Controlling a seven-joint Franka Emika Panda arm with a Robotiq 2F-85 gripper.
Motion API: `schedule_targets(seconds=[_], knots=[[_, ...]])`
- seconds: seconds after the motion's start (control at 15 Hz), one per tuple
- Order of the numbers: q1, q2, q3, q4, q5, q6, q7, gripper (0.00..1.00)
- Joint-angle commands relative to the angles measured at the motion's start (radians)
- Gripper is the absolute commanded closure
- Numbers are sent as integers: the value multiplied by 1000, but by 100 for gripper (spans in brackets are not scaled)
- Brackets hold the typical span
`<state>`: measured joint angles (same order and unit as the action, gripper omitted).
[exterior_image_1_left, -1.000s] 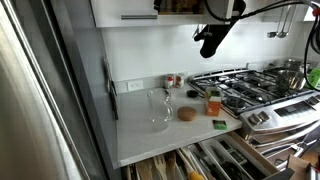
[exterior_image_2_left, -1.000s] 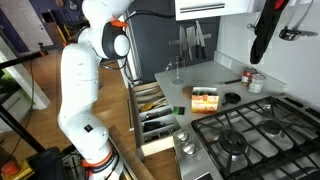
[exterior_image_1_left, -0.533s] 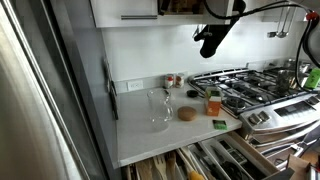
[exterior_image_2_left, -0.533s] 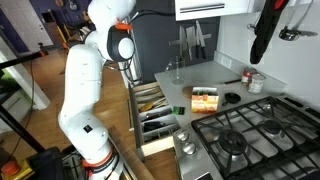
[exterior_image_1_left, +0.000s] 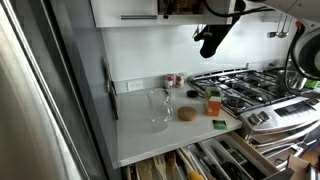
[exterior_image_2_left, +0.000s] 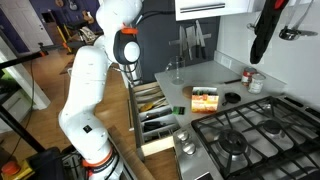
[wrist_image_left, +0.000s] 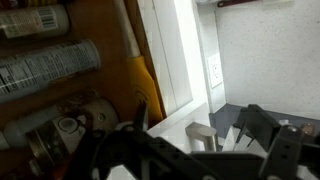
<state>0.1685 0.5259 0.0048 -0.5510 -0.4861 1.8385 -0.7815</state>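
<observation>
My gripper (exterior_image_1_left: 209, 44) hangs high over the counter, at the upper cabinet. In the wrist view the gripper (wrist_image_left: 197, 126) stands open with nothing between its fingers (wrist_image_left: 140, 112). Far below it, on the white counter (exterior_image_1_left: 150, 135), stands a clear glass (exterior_image_1_left: 158, 108). Cabinet shelves with cans and jars (wrist_image_left: 50, 65) fill the left of the wrist view.
A gas stove (exterior_image_1_left: 250, 85) with a pot (exterior_image_1_left: 290, 70) adjoins the counter. A brown disc (exterior_image_1_left: 186, 114), an orange carton (exterior_image_1_left: 213, 101) and a green item (exterior_image_1_left: 219, 124) lie beside it. Drawers (exterior_image_2_left: 155, 110) stand pulled open. A box (exterior_image_2_left: 205, 98) and a can (exterior_image_2_left: 256, 82) sit near the burners.
The gripper has moved a little and turned, and stayed open. The arm's white upper body has swung rightward in an exterior view, and a blurred dark shape has come in at the right edge.
</observation>
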Motion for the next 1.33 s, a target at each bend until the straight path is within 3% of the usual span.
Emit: schedule_targets(seconds=[0.0, 0.27, 0.33, 0.4, 1.0, 1.27], knots=[[0, 5, -2, 6, 0, 0, -3, 0], [0, 9, -2, 17, 0, 0, -6, 0], [-16, 13, 4, 21, 13, 4, -31, 0], [-11, 56, -24, 102, 51, -33, -70, 0], [-97, 85, -27, 154, 159, -123, -336, 0], [-112, 66, -26, 108, 194, -107, -388, 0]])
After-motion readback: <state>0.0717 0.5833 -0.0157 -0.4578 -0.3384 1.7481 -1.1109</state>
